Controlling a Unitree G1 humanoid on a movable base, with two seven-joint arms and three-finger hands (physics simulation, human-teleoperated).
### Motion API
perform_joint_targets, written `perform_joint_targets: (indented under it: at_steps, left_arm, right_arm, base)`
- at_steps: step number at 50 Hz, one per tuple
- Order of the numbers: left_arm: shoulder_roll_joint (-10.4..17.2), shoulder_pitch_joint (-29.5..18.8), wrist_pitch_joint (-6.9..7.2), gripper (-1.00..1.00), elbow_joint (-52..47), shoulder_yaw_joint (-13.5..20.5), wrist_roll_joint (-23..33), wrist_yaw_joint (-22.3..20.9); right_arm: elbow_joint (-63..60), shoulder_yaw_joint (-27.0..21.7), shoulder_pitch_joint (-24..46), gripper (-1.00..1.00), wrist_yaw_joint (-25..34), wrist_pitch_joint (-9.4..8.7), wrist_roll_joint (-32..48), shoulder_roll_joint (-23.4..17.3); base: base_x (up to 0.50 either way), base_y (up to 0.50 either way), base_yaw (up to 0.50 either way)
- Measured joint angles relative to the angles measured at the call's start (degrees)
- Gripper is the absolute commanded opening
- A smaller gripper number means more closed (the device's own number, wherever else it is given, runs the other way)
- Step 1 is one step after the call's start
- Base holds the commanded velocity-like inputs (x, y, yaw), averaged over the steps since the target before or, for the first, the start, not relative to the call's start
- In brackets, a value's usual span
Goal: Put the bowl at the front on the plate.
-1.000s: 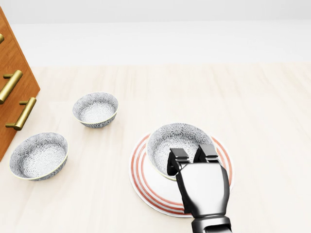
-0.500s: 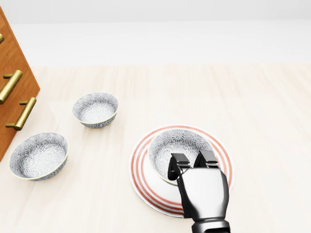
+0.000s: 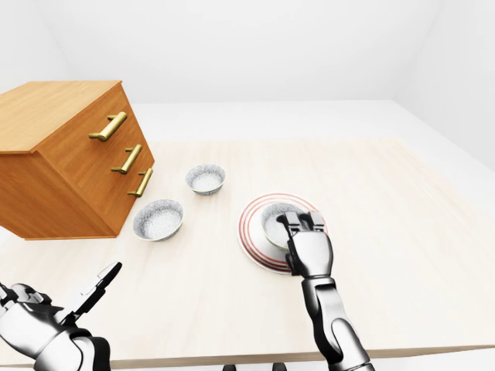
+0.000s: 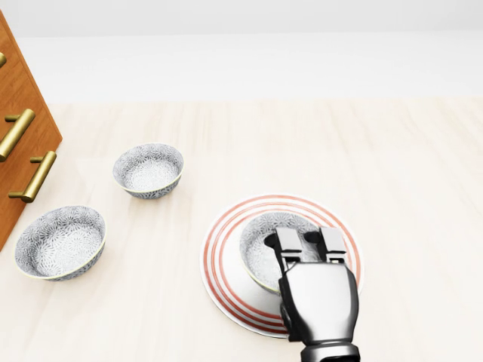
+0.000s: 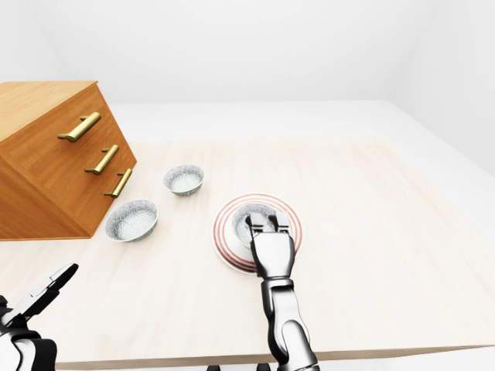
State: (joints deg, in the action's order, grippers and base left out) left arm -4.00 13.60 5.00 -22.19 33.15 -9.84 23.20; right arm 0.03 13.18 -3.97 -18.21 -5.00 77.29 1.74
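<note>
Head view: patterned bowl (image 4: 264, 253) sits inside the red-ringed plate (image 4: 226, 249) on the pale desk (image 4: 392, 173), with the right hand (image 4: 306, 245) clamped on its near rim. Two more bowls (image 4: 148, 170) lie to the left by a wooden drawer chest (image 4: 19, 143). Left-eye view: left hand (image 3: 73, 305) hovers low at bottom left, fingers spread apart, holding nothing.
</note>
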Motion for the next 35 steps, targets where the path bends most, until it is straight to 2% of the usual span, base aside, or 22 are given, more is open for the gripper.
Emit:
perform_joint_targets:
  at_steps: [10,16,22,26,28,32,35]
  left_arm:
    - [-0.16,0.07,0.0,1.0,-0.82,0.26,-0.03,-0.21]
    - [-0.23,0.09,0.0,1.0,-1.1,0.37,-0.02,-0.28]
    - [-0.24,0.05,0.0,1.0,-0.96,0.35,0.03,-0.26]
    - [-0.19,-0.02,0.0,1.0,-0.66,0.31,0.12,-0.19]
    - [-0.16,-0.05,0.0,1.0,-0.47,0.27,0.18,-0.13]
    - [-0.1,-0.1,0.0,1.0,-0.13,0.13,0.39,0.04]
    - [-0.09,-0.07,0.0,1.0,0.09,0.02,0.52,0.15]
  right_arm:
    - [-1.52,0.12,-0.01,1.0,0.19,0.0,1.1,-0.1]
    - [-7.85,1.35,-1.03,1.0,5.11,0.0,5.81,-0.16]
    - [-19.43,3.02,-1.41,1.0,16.11,0.0,16.37,1.03]
    - [-27.97,2.28,-0.22,1.0,24.49,0.0,22.72,2.08]
    - [-32.35,0.49,1.12,1.0,28.89,0.0,25.06,3.04]
    - [-41.16,-6.18,6.12,1.0,37.95,0.22,28.57,6.87]
    - [-46.08,-10.63,10.99,1.0,44.51,0.29,30.46,8.08]
  base:
    - [0.0,0.0,0.0]
    - [0.0,0.0,0.0]
    - [0.0,0.0,0.0]
    - [0.0,0.0,0.0]
    - [0.0,0.0,0.0]
    - [0.0,0.0,0.0]
    - [0.0,0.0,0.0]
